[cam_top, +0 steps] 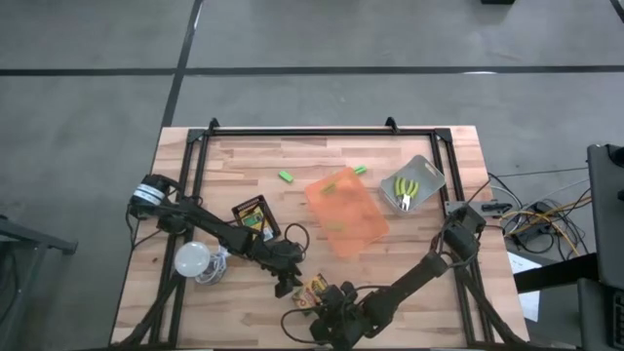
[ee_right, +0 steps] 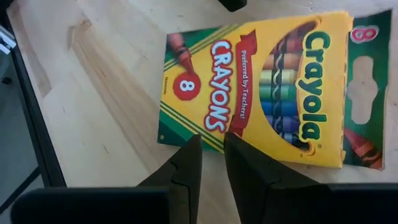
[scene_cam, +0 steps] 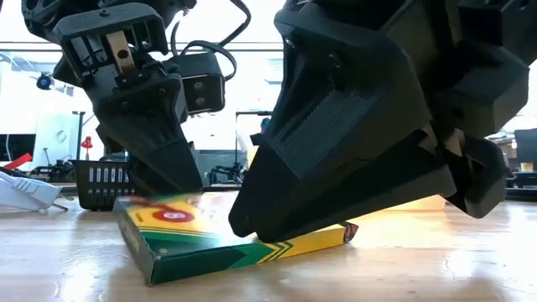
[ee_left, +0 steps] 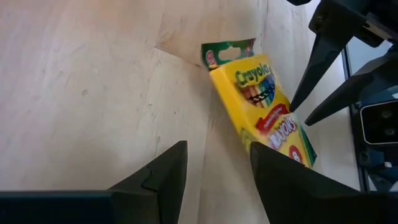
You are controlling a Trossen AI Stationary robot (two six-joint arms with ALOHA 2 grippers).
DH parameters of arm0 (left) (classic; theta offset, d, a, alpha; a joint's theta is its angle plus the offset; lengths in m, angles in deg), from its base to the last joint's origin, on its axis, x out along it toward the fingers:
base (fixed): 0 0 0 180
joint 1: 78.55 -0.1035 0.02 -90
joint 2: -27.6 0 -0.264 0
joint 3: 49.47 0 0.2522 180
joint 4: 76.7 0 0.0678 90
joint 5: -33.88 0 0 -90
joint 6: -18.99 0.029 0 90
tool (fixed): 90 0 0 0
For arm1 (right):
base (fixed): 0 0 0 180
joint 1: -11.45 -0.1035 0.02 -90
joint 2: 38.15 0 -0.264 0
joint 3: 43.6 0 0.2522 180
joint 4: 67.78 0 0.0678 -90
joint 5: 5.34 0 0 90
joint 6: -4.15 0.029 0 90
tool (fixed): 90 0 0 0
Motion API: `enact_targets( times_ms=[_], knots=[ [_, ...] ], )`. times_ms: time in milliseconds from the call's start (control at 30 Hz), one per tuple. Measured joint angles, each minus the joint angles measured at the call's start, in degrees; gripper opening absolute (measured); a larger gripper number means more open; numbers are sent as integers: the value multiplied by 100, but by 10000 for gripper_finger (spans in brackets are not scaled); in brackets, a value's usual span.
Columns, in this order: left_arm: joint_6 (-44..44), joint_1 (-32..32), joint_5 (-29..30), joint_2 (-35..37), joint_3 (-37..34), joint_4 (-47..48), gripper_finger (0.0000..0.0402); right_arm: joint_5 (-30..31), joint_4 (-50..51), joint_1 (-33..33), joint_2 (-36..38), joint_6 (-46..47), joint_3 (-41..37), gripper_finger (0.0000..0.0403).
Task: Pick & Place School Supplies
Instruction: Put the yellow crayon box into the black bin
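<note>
A yellow-and-green crayon box lies tilted near the table's front edge, face up. My right gripper comes down slanting at one long edge of it, its fingers almost together. My left gripper stands open at the box's other side, with one finger over the end of the box. A second crayon box lies farther back on the left. Two green blocks lie near the far edge. Yellow-handled tools lie in a grey bin. My right gripper sets its nearly shut fingertips on the crayon box's long edge, nearer the end that bears the red "8" mark. The fingers slant down from the table's front right. The box stays tilted on the table. My left gripper has one finger over the box's end; I cannot tell whether it touches.
An orange translucent tray lies in the table's middle. The grey bin stands at the far right. A white bulb with a cord sits at the left, beside my left arm. A black rail frames the table's far edge and sides.
</note>
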Motion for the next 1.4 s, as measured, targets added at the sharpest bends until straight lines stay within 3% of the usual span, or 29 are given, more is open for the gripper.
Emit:
enact_targets(
  times_ms=[600, 1067, 1300, 1400],
  knots=[
    [-21, 0, -428, -2, 0, -420, 181, -51, -3, -9, -7, -44, -4, 71],
    [-17, -2, -429, -2, 0, -420, 181, 8, 7, -7, -7, -16, -6, 60],
    [-53, 0, -434, -2, 0, -422, 181, 747, 126, -97, 47, -119, 129, 61],
    [-20, -7, -714, -14, 0, -485, 181, 866, 69, -124, 195, -130, 169, 64]
  ],
)
